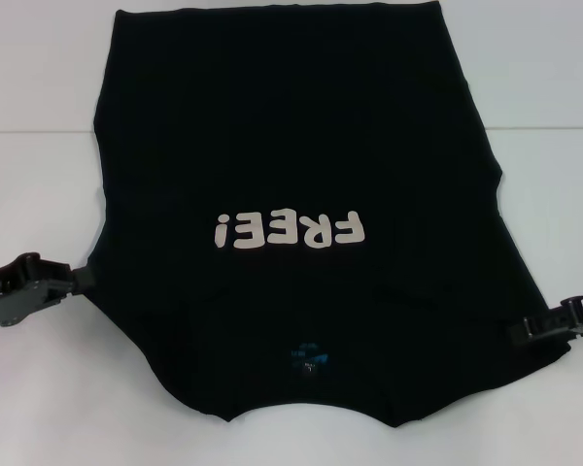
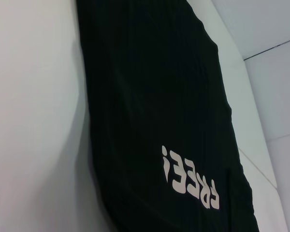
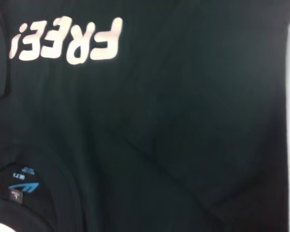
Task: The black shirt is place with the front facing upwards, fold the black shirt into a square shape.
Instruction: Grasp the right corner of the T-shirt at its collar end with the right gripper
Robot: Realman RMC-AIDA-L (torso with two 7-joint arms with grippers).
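Reading "FREE!" on black shirt (image 1: 291, 126), blue label (image 1: 306, 356).

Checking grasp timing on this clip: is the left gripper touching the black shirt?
Touching. In the head view the left gripper has its tip meeting the edge of the black shirt with no white table showing between them. It grips the cloth.

Black shirt (image 1: 301, 146) flat, front up, collar nearest.

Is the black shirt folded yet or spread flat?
Mostly spread: the black shirt lies front up, lettering visible, no body fold; sleeves appear tucked in.
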